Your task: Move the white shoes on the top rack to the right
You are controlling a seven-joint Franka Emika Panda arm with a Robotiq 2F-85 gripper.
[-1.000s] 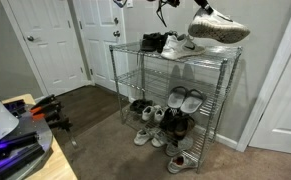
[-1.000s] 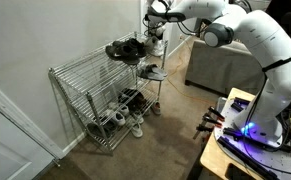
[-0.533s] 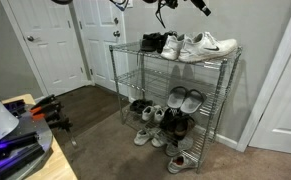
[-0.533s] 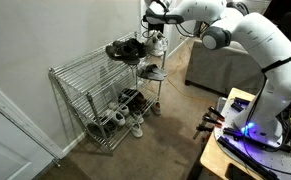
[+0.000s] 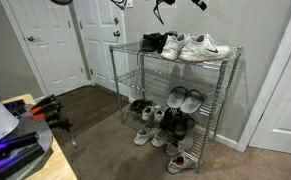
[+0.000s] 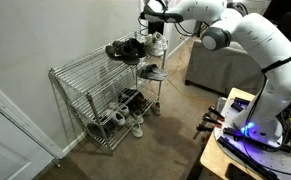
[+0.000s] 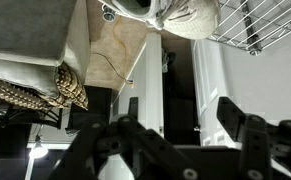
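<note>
Leftmost in an exterior view stands a white panelled door (image 5: 47, 45), and next to it the chrome shelf unit against the grey wall. On the top rack (image 5: 133, 47) a pair of black shoes (image 5: 155, 42) sits toward the left end. Just beside them, the white shoes (image 5: 203, 47) rest flat on the wire at the right end, side by side. Below, pale sandals (image 5: 186, 98) lie on the middle shelf, and a jumble of small shoes (image 5: 153, 118) fills the bottom one.

Seen from the shelf's end in an exterior view, the top rack (image 6: 80, 72) runs away from the camera. The black shoes (image 6: 124, 48) come first, then the white shoes (image 6: 157, 43) at the far end under the robot's white arm. The gripper (image 6: 151, 16) hangs above them, not touching. A grey couch (image 6: 220, 65) stands further right.

In the wrist view the gripper (image 7: 190, 140) has its two dark fingers (image 7: 131, 128) spread wide with nothing between them. One white shoe (image 7: 185, 14) shows at the top edge, with the rack's wire grid (image 7: 265, 22) to its right.
</note>
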